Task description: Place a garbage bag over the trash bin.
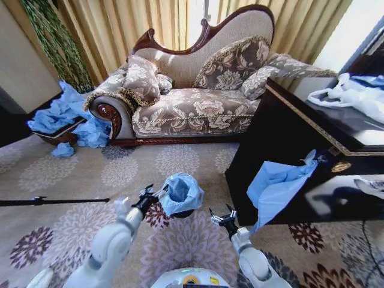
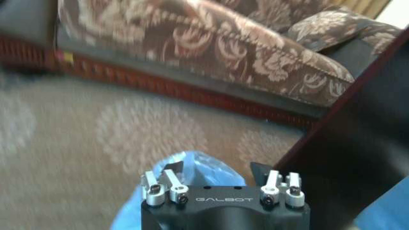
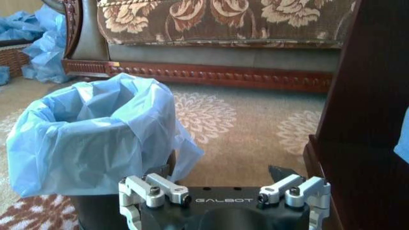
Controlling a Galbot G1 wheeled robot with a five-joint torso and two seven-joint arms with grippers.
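The trash bin (image 1: 182, 211) stands upright on the patterned carpet (image 1: 78, 174) just in front of the robot, between the two arms, with its long axis vertical; the garbage bag (image 1: 181, 193) is already in it, its light-blue mouth folded outward over the round rim and its skirt hanging loosely down the black wall, as the right wrist view shows (image 3: 83, 139); the bag's hollow looks empty, though its bottom is hidden. The left gripper (image 1: 148, 197) is the nearer of the two; it sits at the bin's left side, right against the bag's edge, fingers spread and holding nothing, with the blue plastic just beyond them in its own wrist view (image 2: 221, 175). The right gripper (image 1: 223, 218) hangs lower and a little apart from the bin, on its right, likewise spread and empty (image 3: 223, 179); from there the bag lies ahead and towards the robot's left. By my judgement the bag is essentially seated, and what remains turns on the rim: any tidying would mean working round the fold from the left side, where the plastic bunches.

To the right a dark cabinet (image 1: 282, 132) carries another blue bag (image 1: 273, 189) draped over its edge and a white plastic bag (image 1: 354, 96) on top; beside the floral sofa (image 1: 192, 90), a brown woven basket (image 1: 57, 137) holds a heap of blue bags (image 1: 60, 114).
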